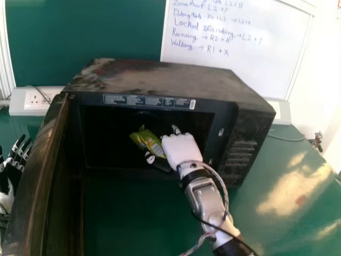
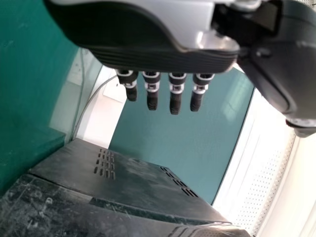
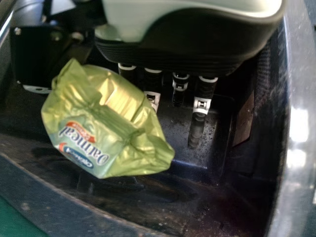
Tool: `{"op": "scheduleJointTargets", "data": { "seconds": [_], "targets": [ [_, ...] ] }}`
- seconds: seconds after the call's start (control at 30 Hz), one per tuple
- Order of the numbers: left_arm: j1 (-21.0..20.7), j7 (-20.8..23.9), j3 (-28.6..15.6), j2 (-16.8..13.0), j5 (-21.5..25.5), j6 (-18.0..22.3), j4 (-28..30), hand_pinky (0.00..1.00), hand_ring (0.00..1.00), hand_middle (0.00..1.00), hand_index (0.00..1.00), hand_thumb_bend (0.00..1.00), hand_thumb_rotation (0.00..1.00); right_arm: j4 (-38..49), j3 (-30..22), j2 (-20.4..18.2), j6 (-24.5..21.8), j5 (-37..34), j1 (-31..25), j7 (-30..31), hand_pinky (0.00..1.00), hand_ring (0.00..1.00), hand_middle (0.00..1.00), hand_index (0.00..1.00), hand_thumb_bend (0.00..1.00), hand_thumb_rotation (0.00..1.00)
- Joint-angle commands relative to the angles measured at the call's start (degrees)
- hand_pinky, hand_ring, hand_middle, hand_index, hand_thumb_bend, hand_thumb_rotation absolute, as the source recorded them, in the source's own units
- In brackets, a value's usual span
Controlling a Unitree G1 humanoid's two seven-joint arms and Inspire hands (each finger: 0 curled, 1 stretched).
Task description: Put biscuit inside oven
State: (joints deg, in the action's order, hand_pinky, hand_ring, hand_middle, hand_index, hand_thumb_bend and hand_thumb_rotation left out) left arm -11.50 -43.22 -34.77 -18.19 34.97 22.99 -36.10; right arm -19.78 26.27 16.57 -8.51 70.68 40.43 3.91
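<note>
At oven [image 1: 160, 80] mouth, your right hand [image 1: 181, 148] pinches biscuit packet [image 1: 146, 140]; releasing too near front lip [image 3: 74, 202] could drop it onto table [image 1: 128, 213]. Left hand [image 1: 5, 181], open, rests beyond door [image 1: 37, 170].

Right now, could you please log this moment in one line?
shiny green biscuit packet: inside black boxy oven | oven door: open | white-and-black right hand: at packet, grip unclear | left hand: open, outside
</note>
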Motion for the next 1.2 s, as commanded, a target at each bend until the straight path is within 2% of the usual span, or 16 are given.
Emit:
{"op": "scheduleJointTargets", "data": {
  "seconds": [0.0, 0.17, 0.3, 0.5, 0.67, 0.93, 1.17],
  "targets": [
    [2.52, 0.44, 0.46, 3.00, 0.25, 0.04, -1.80, 0.51, 0.71, 0.78, 0.88, 0.16, 0.00, -1.33, 0.77, 0.02, -0.05, -0.68, 2.43, -1.71, 0.59, 0.53, 0.46, 0.52, 0.53, 0.00],
    [2.53, 0.53, 0.57, 3.03, 0.23, -0.12, -1.56, 0.50, 0.72, 0.78, 0.89, 0.15, 0.00, -4.89, 1.86, -0.38, 0.13, -1.92, 4.34, -4.68, 0.59, 0.54, 0.46, 0.53, 0.53, 0.00],
    [2.46, 0.28, 0.56, 3.01, 0.16, 0.28, -1.78, 0.49, 0.71, 0.78, 0.88, 0.16, 0.00, -8.67, 3.06, -0.70, 0.38, -2.55, 6.41, -7.17, 0.54, 0.47, 0.43, 0.53, 0.52, 0.00],
    [2.32, 0.39, 0.46, 3.13, 0.31, 0.26, -2.00, 0.47, 0.71, 0.77, 0.88, 0.16, 0.00, -15.85, 4.75, -1.86, 0.52, -3.87, 10.13, -10.66, 0.62, 0.58, 0.48, 0.50, 0.53, 0.00],
    [2.37, -0.07, 0.50, 3.09, 0.26, 0.63, -2.19, 0.44, 0.69, 0.77, 0.88, 0.16, 0.00, -22.30, 6.21, -2.92, 1.11, -5.49, 13.24, -13.76, 0.64, 0.56, 0.47, 0.51, 0.53, 0.00],
    [2.29, -0.18, 0.47, 3.12, 0.28, 0.80, -2.45, 0.47, 0.70, 0.78, 0.88, 0.17, 0.00, -33.58, 8.51, -5.00, 4.05, -7.89, 17.55, -22.09, 0.61, 0.55, 0.47, 0.52, 0.53, 0.00],
    [2.55, -0.36, 0.43, 3.29, 0.63, 0.44, -1.96, 0.47, 0.70, 0.77, 0.88, 0.16, 0.00, -40.81, 10.08, -6.81, 5.43, -9.88, 20.38, -26.93, 0.62, 0.58, 0.48, 0.51, 0.53, 0.00]
  ]
}}
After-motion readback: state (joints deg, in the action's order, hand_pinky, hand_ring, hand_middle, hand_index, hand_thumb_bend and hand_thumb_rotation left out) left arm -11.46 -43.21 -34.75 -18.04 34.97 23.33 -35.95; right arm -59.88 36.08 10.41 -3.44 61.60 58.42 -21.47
